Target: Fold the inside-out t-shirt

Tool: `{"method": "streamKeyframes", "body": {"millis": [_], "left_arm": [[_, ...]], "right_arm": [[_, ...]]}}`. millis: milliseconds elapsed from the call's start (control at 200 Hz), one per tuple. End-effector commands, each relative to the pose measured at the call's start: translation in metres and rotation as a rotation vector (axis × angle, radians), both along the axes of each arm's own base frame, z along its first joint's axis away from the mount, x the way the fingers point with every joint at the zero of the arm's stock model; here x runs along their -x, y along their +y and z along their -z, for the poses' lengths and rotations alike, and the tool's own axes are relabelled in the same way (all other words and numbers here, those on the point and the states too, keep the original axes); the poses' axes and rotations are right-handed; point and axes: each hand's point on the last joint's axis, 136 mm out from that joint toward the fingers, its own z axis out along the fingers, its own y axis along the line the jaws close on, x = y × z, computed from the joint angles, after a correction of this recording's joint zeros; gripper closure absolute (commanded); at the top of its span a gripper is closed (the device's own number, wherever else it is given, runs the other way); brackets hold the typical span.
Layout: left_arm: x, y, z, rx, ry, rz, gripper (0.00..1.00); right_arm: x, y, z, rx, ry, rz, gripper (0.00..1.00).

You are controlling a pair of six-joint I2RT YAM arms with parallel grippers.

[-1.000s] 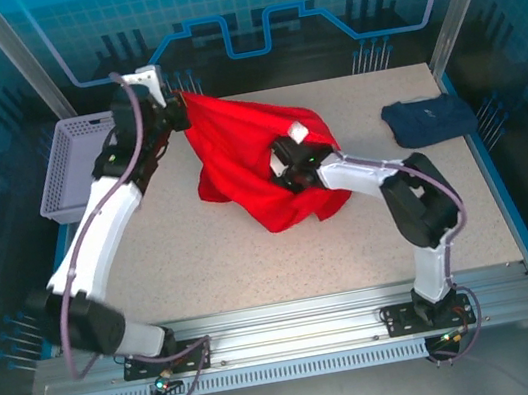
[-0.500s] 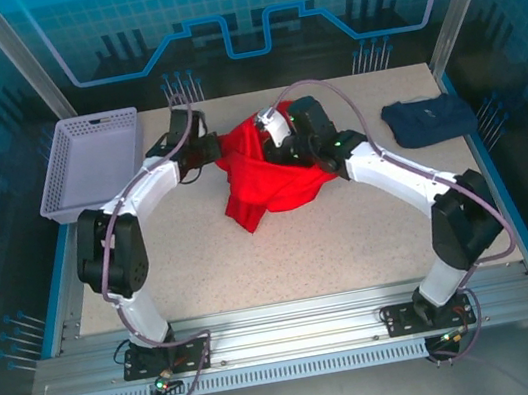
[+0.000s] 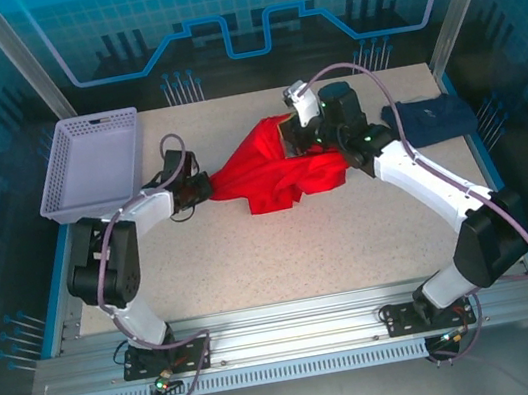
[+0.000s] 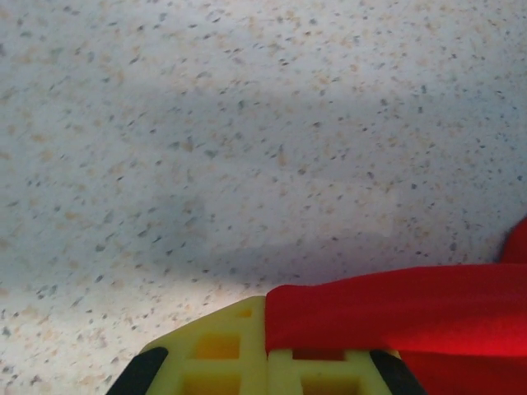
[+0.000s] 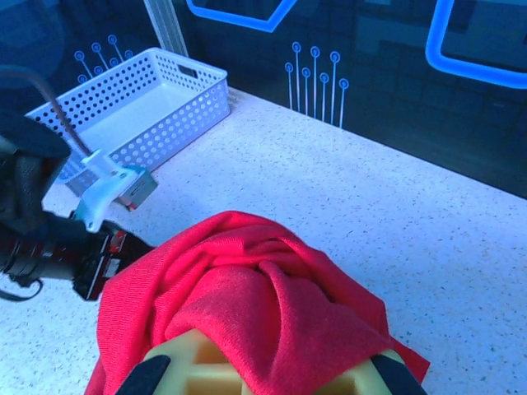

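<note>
Pinching the red t-shirt (image 3: 270,171) tight with left pincer (image 3: 207,185) and right pincer (image 3: 297,139); seeing the dark blue garment (image 3: 428,119) from above.

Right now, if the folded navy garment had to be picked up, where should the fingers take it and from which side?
Probably its near edge, coming down from the arms' side. The navy garment lies flat and folded on the table, so its middle offers little to pinch, while the folded edge likely gives a lip to close on.
</note>
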Motion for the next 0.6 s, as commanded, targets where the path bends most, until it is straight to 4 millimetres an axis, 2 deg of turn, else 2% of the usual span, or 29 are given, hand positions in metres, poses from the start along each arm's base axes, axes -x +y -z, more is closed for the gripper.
{"method": "streamKeyframes", "body": {"millis": [0, 90, 190, 260, 320, 445, 540, 595], "left_arm": [[0.005, 0.025, 0.000, 0.007, -0.037, -0.110, 1.00], [0.012, 0.029, 0.006, -0.001, -0.034, -0.128, 1.00], [0.016, 0.033, 0.009, -0.003, -0.027, -0.140, 1.00], [0.017, 0.024, -0.005, 0.055, -0.061, -0.115, 0.89], [0.018, 0.007, -0.034, 0.142, -0.152, -0.069, 0.72], [0.030, -0.025, -0.116, 0.240, -0.394, 0.065, 0.44], [0.041, -0.063, -0.166, 0.324, -0.505, 0.254, 0.32], [0.045, -0.088, -0.184, 0.352, -0.534, 0.374, 0.30]], "right_arm": [[-0.001, -0.015, -0.078, -0.080, -0.187, 0.028, 1.00], [0.003, -0.016, -0.085, -0.088, -0.200, -0.006, 1.00], [0.005, -0.021, -0.082, -0.081, -0.192, -0.043, 1.00], [0.007, -0.019, -0.076, -0.087, -0.174, -0.074, 1.00], [0.009, -0.014, -0.069, -0.087, -0.161, -0.099, 1.00], [0.009, -0.014, -0.060, -0.074, -0.165, -0.112, 1.00], [0.010, -0.009, -0.059, -0.081, -0.166, -0.146, 1.00], [0.012, -0.005, -0.059, -0.087, -0.165, -0.172, 1.00]]}}
